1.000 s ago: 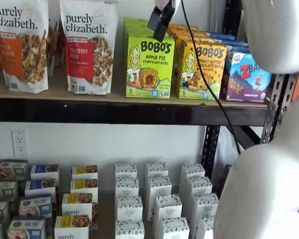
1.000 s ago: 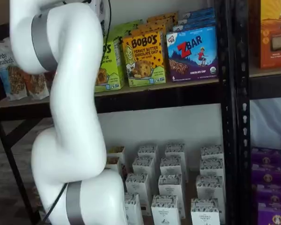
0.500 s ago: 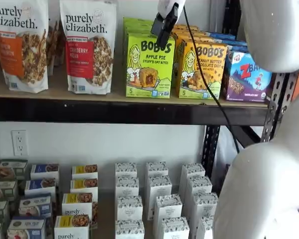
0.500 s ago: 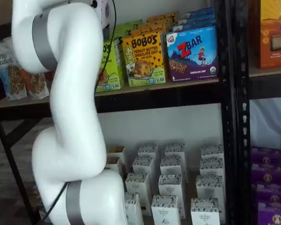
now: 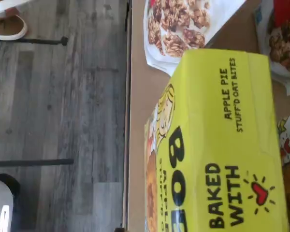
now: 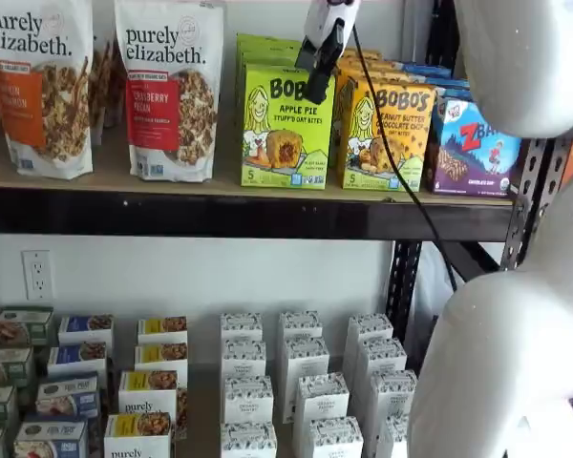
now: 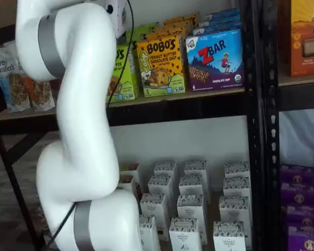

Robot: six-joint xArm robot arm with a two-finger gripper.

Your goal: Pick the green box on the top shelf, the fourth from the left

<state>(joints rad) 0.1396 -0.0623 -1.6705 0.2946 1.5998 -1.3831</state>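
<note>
Shelf view from the front shows me that the gripper (image 6: 317,81) has come lower and a little toward 3 o'clock since one second ago; its black fingers now hang in front of the upper right corner of the green box (image 6: 285,126), where before they were above its top edge. I see the fingers only side-on, so the gap does not show there, but the jaws stand fully released and hold nothing. The green box stands upright on the top shelf (image 6: 220,186), near the front edge, with a granola bag (image 6: 170,88) at its 9 o'clock and a yellow-orange box (image 6: 387,135) just beside it at 3 o'clock. In the wrist view the green box (image 5: 217,145) fills much of the right half of the picture, with bare shelf board (image 5: 137,121) along its face before the edge.
</note>
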